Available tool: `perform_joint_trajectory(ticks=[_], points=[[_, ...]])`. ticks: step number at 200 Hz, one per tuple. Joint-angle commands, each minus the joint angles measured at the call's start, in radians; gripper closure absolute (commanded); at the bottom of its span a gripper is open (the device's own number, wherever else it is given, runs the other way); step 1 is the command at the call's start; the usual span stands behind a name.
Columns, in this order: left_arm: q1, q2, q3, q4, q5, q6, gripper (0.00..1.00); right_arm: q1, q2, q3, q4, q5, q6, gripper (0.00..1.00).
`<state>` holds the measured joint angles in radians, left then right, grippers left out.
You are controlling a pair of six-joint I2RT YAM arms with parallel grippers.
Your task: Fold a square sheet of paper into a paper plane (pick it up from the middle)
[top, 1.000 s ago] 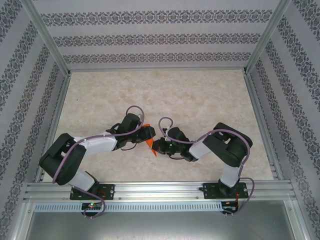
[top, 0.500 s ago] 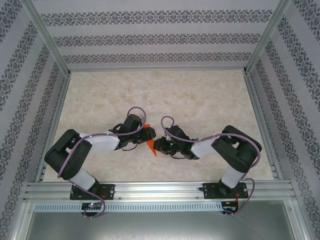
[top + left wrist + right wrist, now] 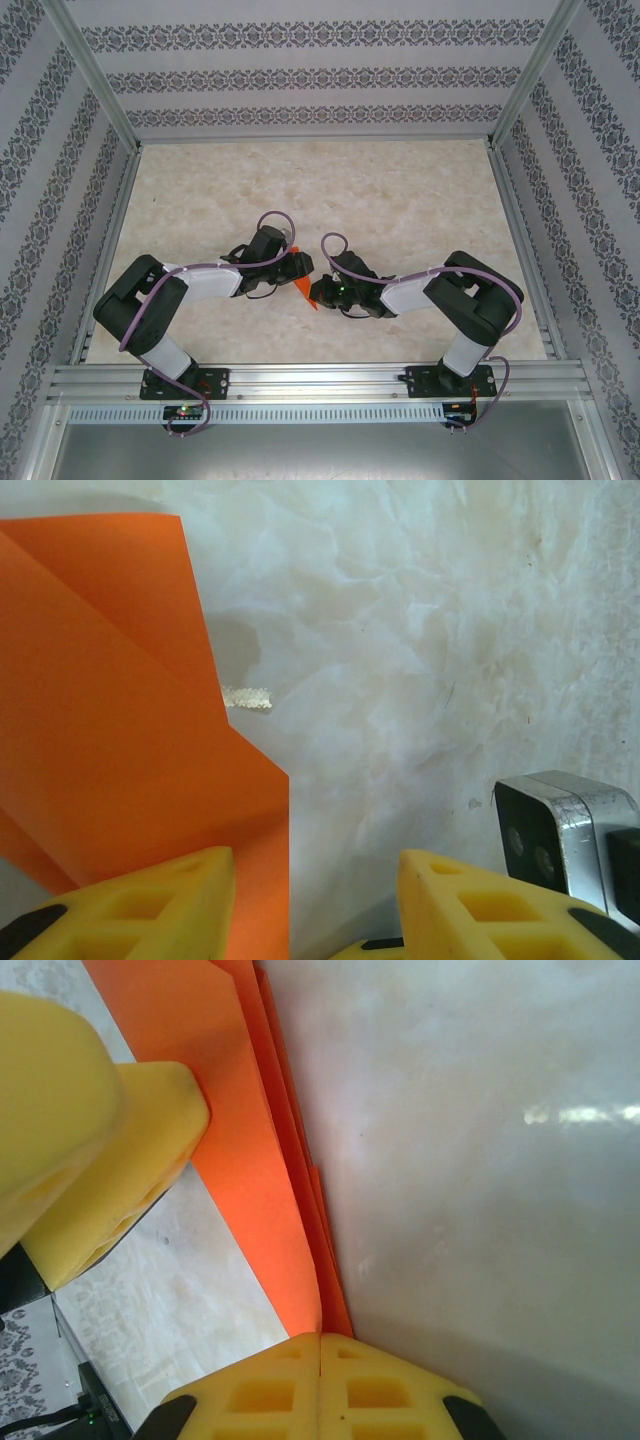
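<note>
The orange sheet of paper (image 3: 301, 285) is folded into several layers and rests on the table between the two grippers. My right gripper (image 3: 320, 1345) is shut on the folded edge, and the layers (image 3: 250, 1140) fan away from its fingertips. My left gripper (image 3: 315, 880) is open. The paper (image 3: 110, 710) lies against its left finger (image 3: 150, 900) and reaches partway into the gap, while the right finger (image 3: 480, 900) is clear of it. From above, the left gripper (image 3: 300, 264) and right gripper (image 3: 316, 292) almost touch.
The marble-patterned table (image 3: 400, 200) stretches away behind the grippers, fenced by aluminium rails (image 3: 310, 143) and patterned walls. The right arm's wrist camera (image 3: 565, 830) sits close beside my left gripper. One left finger (image 3: 110, 1150) stands beside the paper in the right wrist view.
The right arm's elbow has swung out to the right and lower, and the left arm has shifted a little. Both grippers have stayed together at the paper, which has barely moved.
</note>
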<state>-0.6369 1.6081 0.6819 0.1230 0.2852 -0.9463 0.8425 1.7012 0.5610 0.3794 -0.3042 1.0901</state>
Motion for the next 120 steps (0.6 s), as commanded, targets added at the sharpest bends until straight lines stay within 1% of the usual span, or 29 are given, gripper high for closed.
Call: perform_joint_trajectory(ticks=[1, 31, 40, 54, 60, 92, 120], points=[[0.001, 0.002, 0.03, -0.034, -0.024, 0.038, 0.53, 0.01, 0.007, -0.001, -0.11, 0.034, -0.011, 0.97], [0.002, 0.025, 0.028, -0.039, -0.023, 0.035, 0.53, 0.007, -0.015, -0.003, -0.12, 0.04, -0.024, 0.92], [0.003, 0.03, 0.027, -0.043, -0.023, 0.034, 0.54, 0.009, -0.032, 0.003, -0.131, 0.037, -0.041, 0.88], [0.005, 0.035, 0.025, -0.047, -0.026, 0.034, 0.54, 0.012, -0.07, 0.013, -0.178, 0.055, -0.071, 0.78], [0.004, 0.036, 0.024, -0.048, -0.027, 0.034, 0.54, 0.012, -0.088, 0.016, -0.199, 0.065, -0.086, 0.75], [0.009, 0.039, 0.025, -0.053, -0.036, 0.028, 0.55, 0.013, -0.142, 0.028, -0.285, 0.08, -0.168, 0.72], [0.009, 0.047, 0.034, -0.053, -0.028, 0.027, 0.55, 0.017, -0.119, 0.055, -0.296, 0.022, -0.203, 0.72]])
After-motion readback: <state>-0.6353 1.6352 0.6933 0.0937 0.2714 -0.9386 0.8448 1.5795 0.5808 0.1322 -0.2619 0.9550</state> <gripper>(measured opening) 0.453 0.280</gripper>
